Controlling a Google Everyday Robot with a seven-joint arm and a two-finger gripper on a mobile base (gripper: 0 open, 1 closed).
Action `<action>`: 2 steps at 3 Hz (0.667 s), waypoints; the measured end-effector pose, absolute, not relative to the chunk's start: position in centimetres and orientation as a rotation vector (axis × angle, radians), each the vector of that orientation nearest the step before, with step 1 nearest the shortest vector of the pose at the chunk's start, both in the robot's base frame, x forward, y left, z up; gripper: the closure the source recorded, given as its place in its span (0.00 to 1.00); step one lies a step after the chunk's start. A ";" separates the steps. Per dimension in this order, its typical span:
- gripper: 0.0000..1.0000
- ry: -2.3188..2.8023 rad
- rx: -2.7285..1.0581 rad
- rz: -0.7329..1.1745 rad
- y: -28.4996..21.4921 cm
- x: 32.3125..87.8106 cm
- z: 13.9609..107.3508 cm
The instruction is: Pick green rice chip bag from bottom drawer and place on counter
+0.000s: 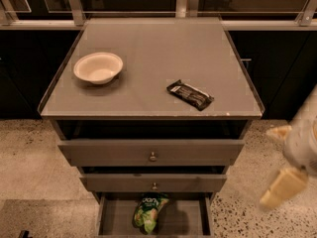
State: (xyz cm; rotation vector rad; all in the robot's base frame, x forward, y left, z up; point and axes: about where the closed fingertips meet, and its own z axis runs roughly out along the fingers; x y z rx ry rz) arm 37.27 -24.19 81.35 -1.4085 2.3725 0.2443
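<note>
- gripper (271, 166): far right of view, off to the right of the cabinet, about level with the counter top, over the speckled floor (29, 152). Blurry.
- 2 cream fingers (285, 185) visible, spread well apart w/ only floor showing between them. Jaws look open, holding nothing.
- gripper is well apart from the cabinet and touches neither a drawer nor the bag.
- green rice chip bag (148, 212): lying in the bottom drawer (116, 217), roughly mid-width, nearer the back of the exposed part. Its top end is tucked just under the middle drawer front. Bright green, crinkled, w/ a dark patch and white lettering near the top.
- bottom drawer: pulled out furthest of the 3, grey inside, bare floor visible on both sides of the bag. Front edge is cut off by the bottom of the view.
- middle drawer (188, 183): slightly out, round knob (154, 186) at ctr.
- top drawer (109, 152): also slightly out, round knob (152, 156) at ctr. Dark gap above it, under the counter.
- counter (148, 38): flat grey top, thin raised rim.
- white bowl (98, 67): on the counter, left side, upright, looks empty.
- black bar wrapper (190, 94): flat on the counter, right of ctr toward the front edge, lying at a diagonal. Well apart from the bowl.
- bag is not on the counter.
- bkgd: dark cabinets (277, 73) on both sides, light metal rail (267, 25) across the back behind the counter.
</note>
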 end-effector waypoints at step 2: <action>0.00 2.322 -1.193 0.554 -22.9 31.4 71.8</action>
